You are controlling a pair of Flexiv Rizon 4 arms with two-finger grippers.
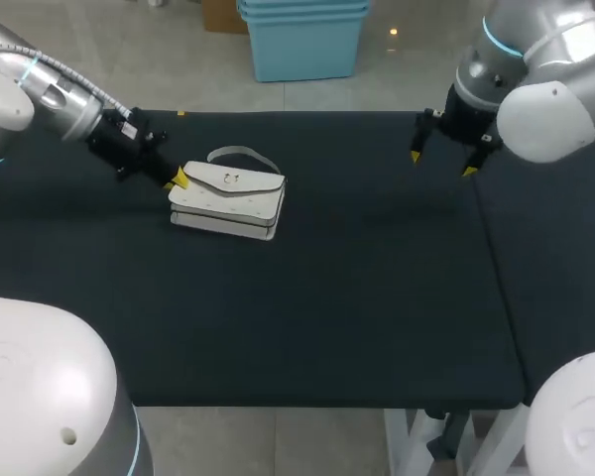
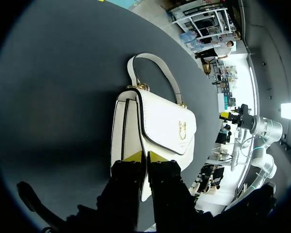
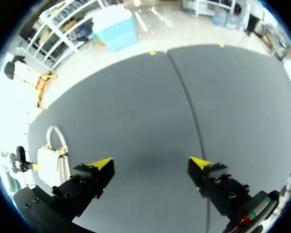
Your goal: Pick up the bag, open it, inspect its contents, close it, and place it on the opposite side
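You have the left gripper [image 1: 177, 180] clamped on the bag [image 1: 228, 198], upper left; it lies closed, unlifted. The right gripper [image 1: 442, 164] gapes.

The bag [image 1: 228, 198] is white, and its handle [image 2: 155, 68] is white also. A thin dark line runs along the edge of its flap [image 2: 165, 121], and in the head view the front of the bag shows a row of small dark dots. The clasp [image 2: 183, 129] on the flap is gold, and the fittings [image 2: 141, 87] at the handle's ends are gold too. The counter [image 1: 357, 297] is plain black. The left end effector [image 2: 145, 156] has a black body and bright yellow tips; the right end effector [image 1: 441, 162] has the same colours. The left arm [image 1: 40, 89] and the right arm [image 1: 535, 109] are silver-grey and white, each with a thin light-blue ring.
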